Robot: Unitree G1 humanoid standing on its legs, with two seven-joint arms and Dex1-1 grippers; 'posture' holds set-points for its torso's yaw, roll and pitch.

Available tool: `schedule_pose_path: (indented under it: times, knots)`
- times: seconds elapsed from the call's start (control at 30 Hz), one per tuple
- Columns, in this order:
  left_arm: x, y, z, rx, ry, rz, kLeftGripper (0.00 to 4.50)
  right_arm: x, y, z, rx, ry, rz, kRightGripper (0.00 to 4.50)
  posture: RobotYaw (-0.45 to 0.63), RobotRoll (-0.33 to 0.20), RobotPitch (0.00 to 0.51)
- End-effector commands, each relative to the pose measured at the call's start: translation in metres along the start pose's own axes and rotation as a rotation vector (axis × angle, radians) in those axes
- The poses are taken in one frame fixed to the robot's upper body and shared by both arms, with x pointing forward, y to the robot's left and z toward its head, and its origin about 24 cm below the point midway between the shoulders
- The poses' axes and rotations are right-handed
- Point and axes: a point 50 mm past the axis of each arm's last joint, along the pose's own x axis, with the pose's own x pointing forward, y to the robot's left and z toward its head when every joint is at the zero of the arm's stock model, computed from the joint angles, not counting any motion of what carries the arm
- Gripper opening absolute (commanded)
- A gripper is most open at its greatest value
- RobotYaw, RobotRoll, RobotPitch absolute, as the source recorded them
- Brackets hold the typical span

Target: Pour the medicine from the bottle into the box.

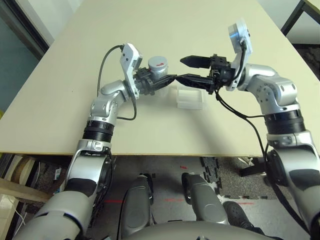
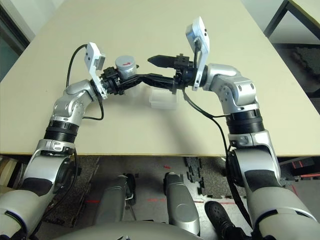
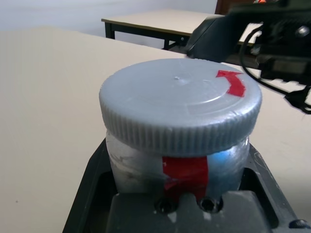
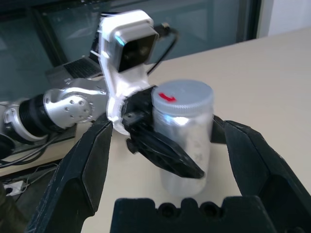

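Two claws, one bottle, one box, one cap. Listing as follows.

Item 1: L claw, mine, closed; it's gripping the bottle around its body, below the cap. Bottle's standing upright over the table; whether its base is touching, can't tell.

Item 2: R claw, also mine, released, nothing in it; it's pointing its spread fingers at the bottle from the R side. One finger's sitting v. near the L claw's tip; contact or not, can't tell.

Item 3: cap, grey, red mark on top, sitting on the bottle mouth. Step in hand, as I'm judging it: getting this off before any pouring.

Item 4: box, clear plastic, lying on the table to the R of the bottle, a bit nearer my body. Medicine: can't see any; presumably it's waiting inside the bottle.

Handling notes: L claw should be holding firm, bottle plumb, w/o squeezing so hard the wall's denting. R claw needs to be staying at cap height, centring, closing on the ridged rim only, then twisting in short turns & lifting straight up. Main risks: knocking L fingertips, bottle spinning in the grip, or tipping it early & pills missing the box.
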Motion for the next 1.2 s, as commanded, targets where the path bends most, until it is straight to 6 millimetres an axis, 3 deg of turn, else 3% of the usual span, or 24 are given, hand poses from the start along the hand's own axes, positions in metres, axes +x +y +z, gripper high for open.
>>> schedule_pose_path:
  times: [0.03,0.57,1.2]
  knots:
    - [0.004,-0.002,-0.003,0.008,0.018,-0.032,2.64,0.009,-0.005,0.000,-0.019,0.021,0.001,4.50,-0.20,0.000,0.129]
    - [0.008,-0.003,-0.006,0.020,0.035,-0.062,2.64,0.030,-0.014,0.000,-0.052,0.022,0.032,4.50,-0.19,0.000,0.118]
    - [0.024,-0.007,-0.008,0.022,0.038,-0.091,2.64,0.037,-0.013,-0.004,-0.067,0.023,0.028,4.50,-0.21,0.000,0.132]
